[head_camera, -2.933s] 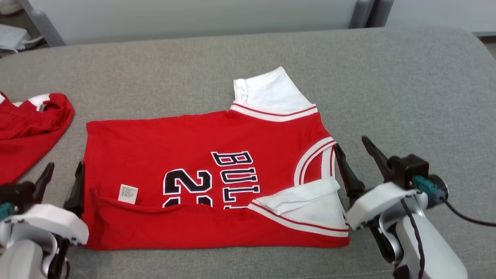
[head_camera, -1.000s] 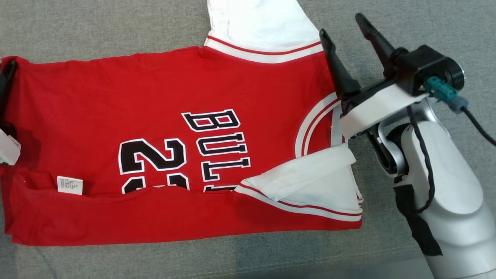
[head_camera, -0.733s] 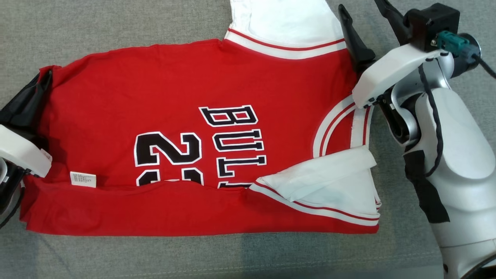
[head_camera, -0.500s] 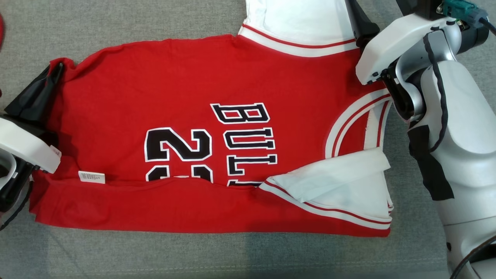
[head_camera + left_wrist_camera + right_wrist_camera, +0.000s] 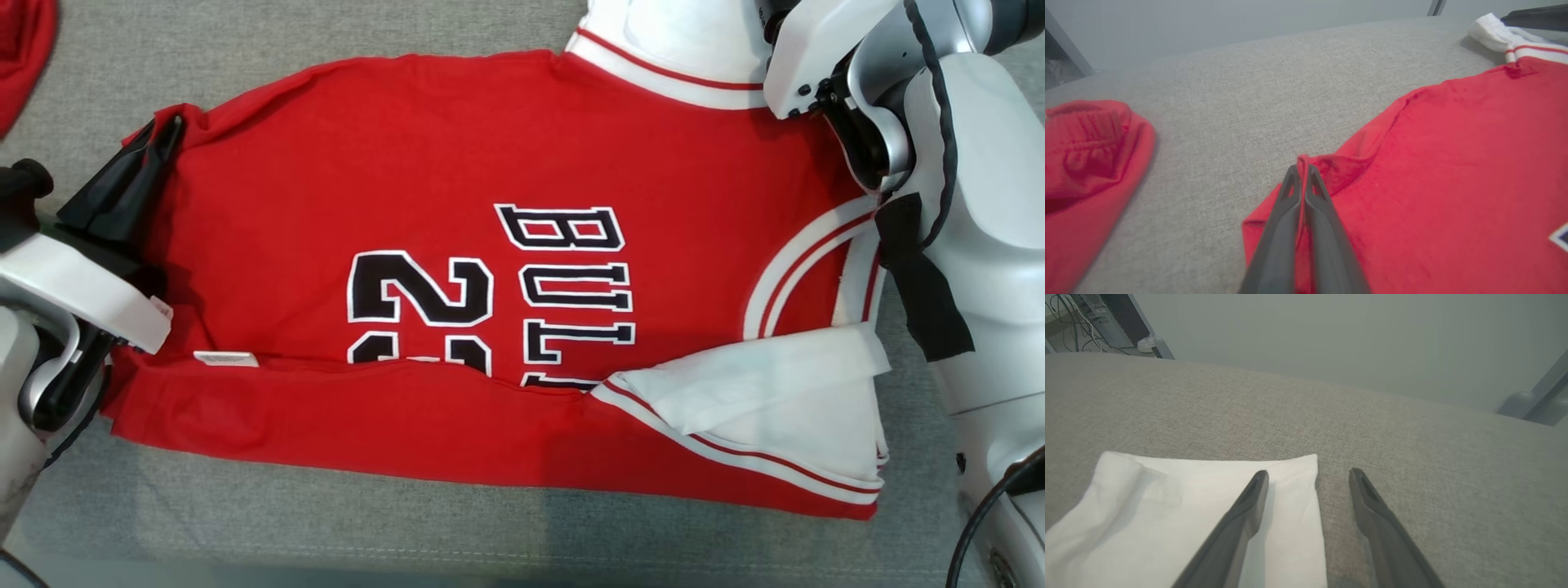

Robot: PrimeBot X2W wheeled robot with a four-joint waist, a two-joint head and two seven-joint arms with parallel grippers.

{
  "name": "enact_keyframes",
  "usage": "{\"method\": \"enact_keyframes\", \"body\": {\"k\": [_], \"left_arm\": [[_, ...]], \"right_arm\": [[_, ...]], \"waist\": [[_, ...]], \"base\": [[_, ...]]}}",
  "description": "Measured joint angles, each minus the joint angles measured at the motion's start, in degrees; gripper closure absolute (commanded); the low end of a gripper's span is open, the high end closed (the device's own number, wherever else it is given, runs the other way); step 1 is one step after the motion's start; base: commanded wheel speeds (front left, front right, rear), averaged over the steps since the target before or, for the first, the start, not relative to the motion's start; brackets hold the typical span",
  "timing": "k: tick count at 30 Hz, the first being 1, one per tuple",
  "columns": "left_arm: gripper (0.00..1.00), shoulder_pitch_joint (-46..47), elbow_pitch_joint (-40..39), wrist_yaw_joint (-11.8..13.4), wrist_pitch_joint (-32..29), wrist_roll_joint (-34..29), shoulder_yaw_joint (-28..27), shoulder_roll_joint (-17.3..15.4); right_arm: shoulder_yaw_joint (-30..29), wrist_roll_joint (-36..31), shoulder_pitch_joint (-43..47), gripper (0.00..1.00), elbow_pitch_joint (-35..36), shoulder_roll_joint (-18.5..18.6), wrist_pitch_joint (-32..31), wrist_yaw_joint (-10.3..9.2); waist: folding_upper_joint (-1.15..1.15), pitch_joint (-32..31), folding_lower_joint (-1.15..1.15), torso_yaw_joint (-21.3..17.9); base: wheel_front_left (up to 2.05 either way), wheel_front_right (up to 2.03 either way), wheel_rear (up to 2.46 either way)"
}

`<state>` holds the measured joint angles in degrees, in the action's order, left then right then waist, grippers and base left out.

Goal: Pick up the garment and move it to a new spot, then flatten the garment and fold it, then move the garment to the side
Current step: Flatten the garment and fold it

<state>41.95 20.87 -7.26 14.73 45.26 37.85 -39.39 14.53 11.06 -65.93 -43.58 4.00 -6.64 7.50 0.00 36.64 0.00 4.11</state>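
Note:
The garment (image 5: 457, 171) is a red jersey with white sleeves and black lettering, lying flat on the grey cushion with its near edge folded over. My left gripper (image 5: 159, 139) is shut on the garment's far left corner (image 5: 1306, 161), which bunches up between the fingers. My right gripper (image 5: 1308, 475) stands open over the far white sleeve (image 5: 1167, 498): one finger lies above the sleeve's edge, the other above bare cushion. In the head view the right arm's pale wrist (image 5: 824, 49) sits at the garment's top right.
A second red garment (image 5: 1081, 163) lies crumpled to the left on the cushion (image 5: 326, 531), its edge at the head view's top left (image 5: 24, 49). Bare grey cushion stretches beyond the sleeve (image 5: 1372, 416). A pale wall stands behind.
The head camera has shifted, so the jersey sits further right and higher in view. My left gripper has shut on the corner. My right gripper has reached forward over the far sleeve.

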Motion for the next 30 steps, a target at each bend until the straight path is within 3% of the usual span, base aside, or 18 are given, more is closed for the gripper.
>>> {"method": "enact_keyframes", "body": {"k": [8, 9, 10, 11, 12, 19, 30], "left_arm": [[1.00, 1.1, -0.5, 0.0, 0.0, -0.4, 0.2, 0.7], [1.00, 1.2, -0.6, 0.0, 0.0, -0.4, 0.3, 0.8], [1.00, 1.4, -0.7, 0.0, 0.0, -0.4, 0.4, 0.9], [1.00, 1.6, -0.7, 0.0, 0.0, -0.4, 0.4, 0.9], [1.00, 1.7, -0.8, 0.0, 0.0, -0.4, 0.5, 0.9], [1.00, 1.8, -0.5, 0.0, 0.0, -0.4, 0.5, 0.7], [1.00, -0.6, 2.7, 0.0, 0.0, 0.7, -0.4, -1.2]], "right_arm": [[-0.5, -0.2, -2.7, 0.02, -3.4, 0.1, -0.5, 0.00], [-0.3, 0.0, -2.9, 0.23, -3.7, 0.1, -0.5, 0.00], [0.5, 0.6, -3.2, 0.56, -4.0, 0.2, -0.5, 0.00], [0.8, 0.8, -3.3, 0.75, -4.2, 0.2, -0.5, 0.00], [1.1, 1.2, -3.5, 1.00, -4.3, 0.2, -0.4, 0.00], [2.9, 3.1, -3.8, 1.00, -4.5, 0.2, 3.2, 0.00], [8.7, 12.3, 0.7, 1.00, 0.6, 0.1, 7.8, 0.00]], "waist": [[0.00, 0.9, 0.00, 1.6], [0.00, 1.0, 0.00, 1.8], [0.00, 1.2, 0.00, 1.9], [0.00, 1.2, 0.00, 1.9], [0.00, 1.1, 0.00, 1.9], [0.00, 0.8, 0.00, 0.7], [0.00, -1.9, 0.00, -2.9]], "base": [[0.00, 0.00, 0.00], [0.00, 0.00, 0.00], [0.00, 0.00, 0.00], [0.00, 0.00, 0.00], [0.00, 0.00, 0.00], [0.00, 0.00, 0.00], [0.00, 0.00, 0.00]]}}
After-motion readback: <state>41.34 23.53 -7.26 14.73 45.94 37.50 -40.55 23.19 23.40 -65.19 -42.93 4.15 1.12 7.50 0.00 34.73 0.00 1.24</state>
